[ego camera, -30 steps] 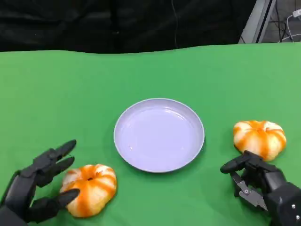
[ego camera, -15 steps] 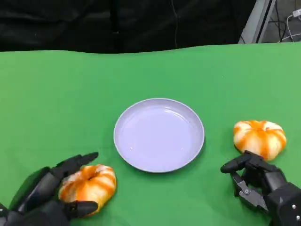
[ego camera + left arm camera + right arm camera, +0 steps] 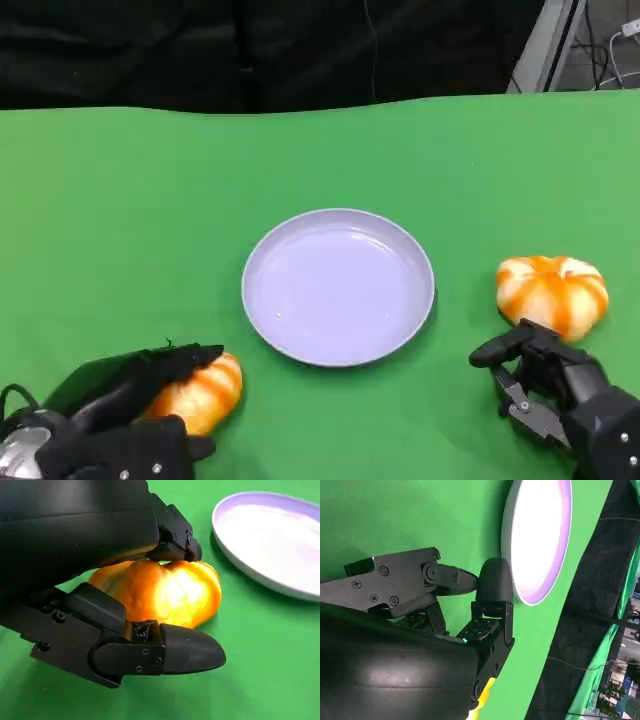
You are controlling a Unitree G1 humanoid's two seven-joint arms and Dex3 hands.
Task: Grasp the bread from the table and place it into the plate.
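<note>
While left hand (image 3: 120,420) grips bread (image 3: 200,392), right hand (image 3: 555,390) rests loosely curled, empty.

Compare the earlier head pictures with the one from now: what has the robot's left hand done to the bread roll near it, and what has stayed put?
The left hand has moved in over the near bread roll and closed around it, fingers above and below; the roll still lies on the green table. The plate, the other bread roll and the right hand have stayed where they were.
</note>
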